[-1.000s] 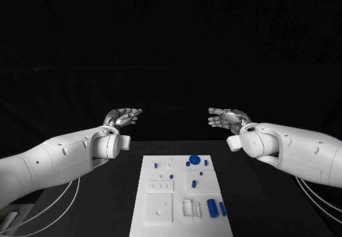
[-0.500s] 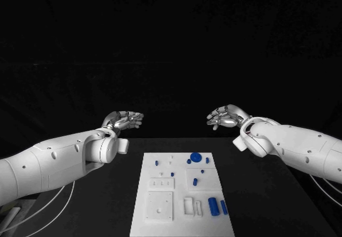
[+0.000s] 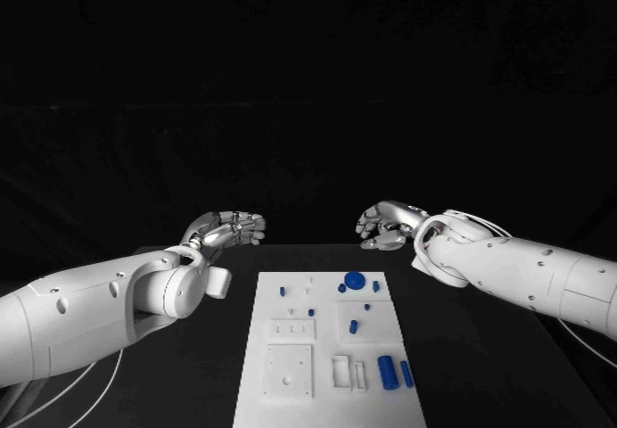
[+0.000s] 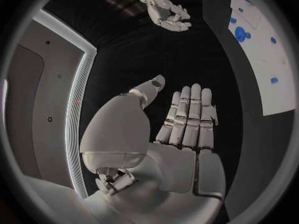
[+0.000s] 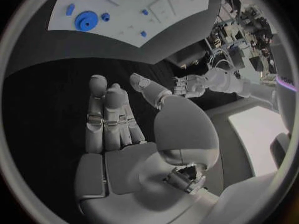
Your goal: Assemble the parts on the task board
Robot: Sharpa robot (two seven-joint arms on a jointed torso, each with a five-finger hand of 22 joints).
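The white task board [image 3: 329,392] lies in the middle of the black table. On it are a blue round disc [image 3: 354,279], a thick blue cylinder [image 3: 386,366], a slim blue pin [image 3: 407,374] and several smaller blue pieces. My left hand [image 3: 229,228] hovers beyond the board's far left corner and my right hand [image 3: 386,225] beyond its far right corner. Both are raised above the table and hold nothing. In the left wrist view the left hand [image 4: 187,119] has straight fingers, with the board [image 4: 261,59] off to its side. In the right wrist view the right hand [image 5: 115,119] has bent fingers, below the disc [image 5: 86,20].
The black table [image 3: 489,357] runs on both sides of the board. White raised blocks and recessed squares [image 3: 290,370] cover the board's near half. Each wrist view shows the other hand: the right hand [image 4: 167,12] and the left hand [image 5: 187,84].
The right hand has come down and the left hand has risen, and both have drawn closer to each other beyond the board's far end. Their fingers look more curled in the head view. The board's parts have not moved.
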